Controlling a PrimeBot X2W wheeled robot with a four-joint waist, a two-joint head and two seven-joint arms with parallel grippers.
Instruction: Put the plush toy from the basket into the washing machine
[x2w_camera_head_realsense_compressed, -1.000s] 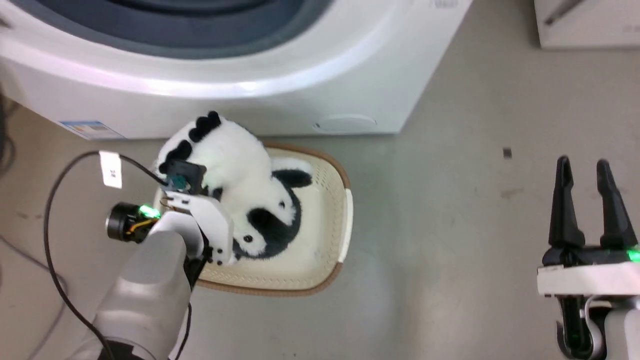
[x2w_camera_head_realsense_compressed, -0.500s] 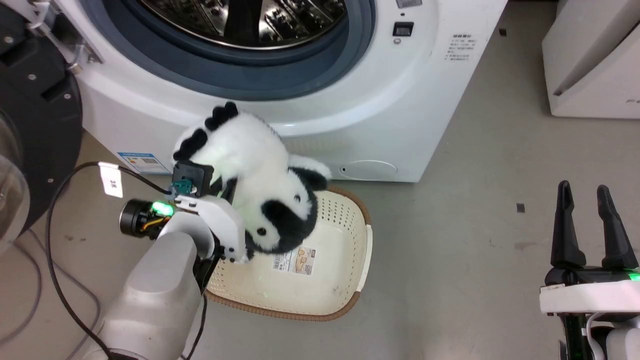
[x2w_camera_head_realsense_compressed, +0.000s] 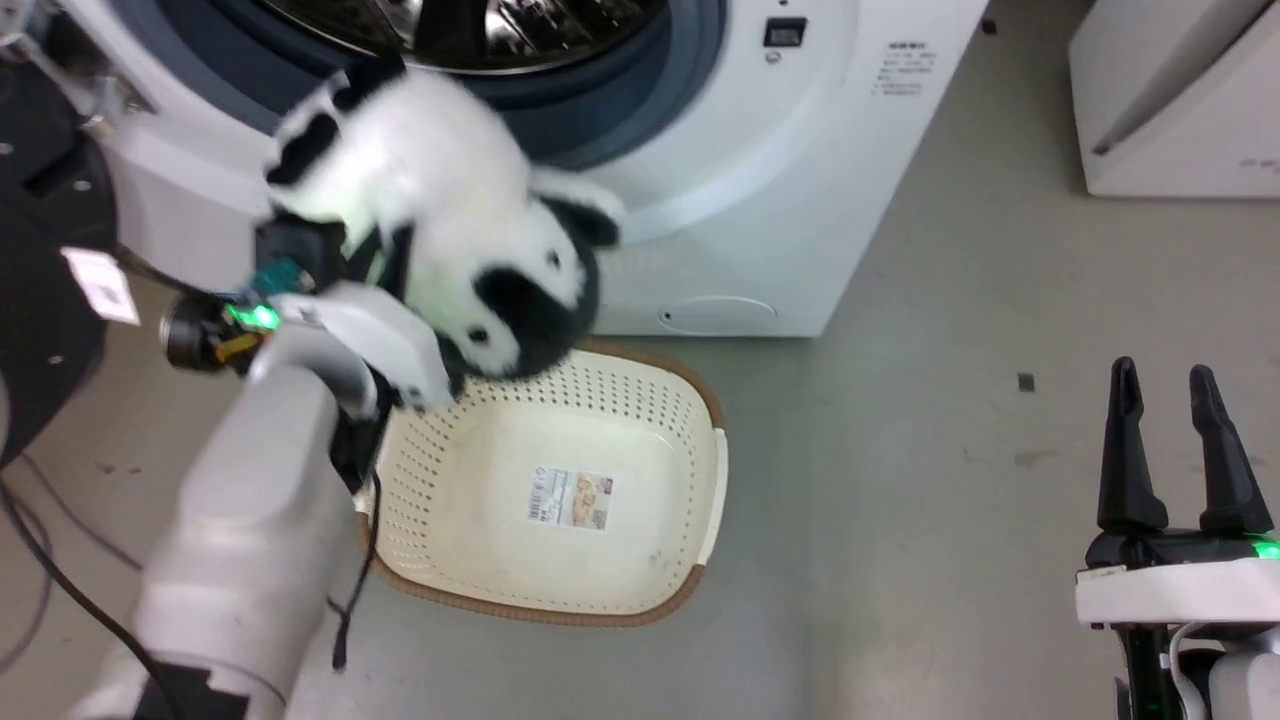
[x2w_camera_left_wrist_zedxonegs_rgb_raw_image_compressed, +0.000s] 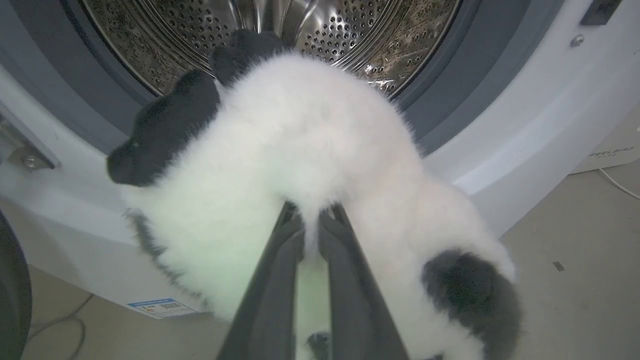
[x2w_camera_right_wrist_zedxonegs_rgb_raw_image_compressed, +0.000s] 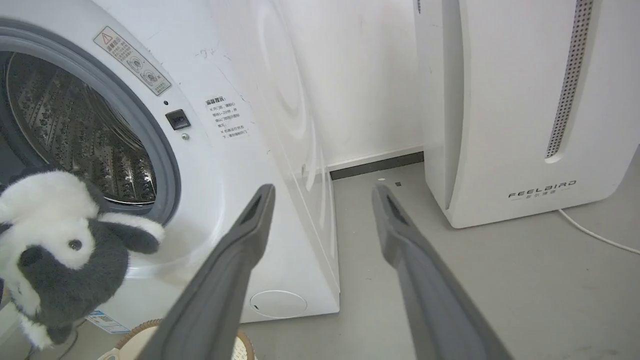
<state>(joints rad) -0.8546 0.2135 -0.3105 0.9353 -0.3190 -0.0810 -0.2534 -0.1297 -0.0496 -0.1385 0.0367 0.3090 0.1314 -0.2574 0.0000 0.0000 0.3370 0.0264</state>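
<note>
We held the toy (x2w_camera_head_realsense_compressed: 450, 190) in the left gripper (x2w_camera_left_wrist_zedxonegs_rgb_raw_image_compressed: 311, 220), whose fingers stood narrow, pinched into the white fur at mid-body. We judged that this central grip kept the soft mass balanced: in the head view the head hung toward 5 o'clock and the black limbs pointed toward 11 o'clock. The toy hung clear of the basket (x2w_camera_head_realsense_compressed: 480, 480), at 11 o'clock from it, directly before the lower lip of the washer (x2w_camera_head_realsense_compressed: 800, 150) opening. In the left wrist view the drum (x2w_camera_left_wrist_zedxonegs_rgb_raw_image_compressed: 350, 30) lay at 12 o'clock beyond the toy, ringed by the grey gasket (x2w_camera_left_wrist_zedxonegs_rgb_raw_image_compressed: 440, 75). The toy was not yet inside.

The basket sat on the floor (x2w_camera_head_realsense_compressed: 900, 500) just beside the washer base, holding nothing but its label (x2w_camera_head_realsense_compressed: 570, 497). We therefore rated the pick complete and the transfer in hand.

The right gripper (x2w_camera_head_realsense_compressed: 1162, 370) stood at 4 o'clock in the head view, fingers apart and holding nothing. It was well apart from the work, presumably to keep the path free.

Next move, as we judged it: advance past the gasket, then release. Risk: a limb catching on the lip.
</note>
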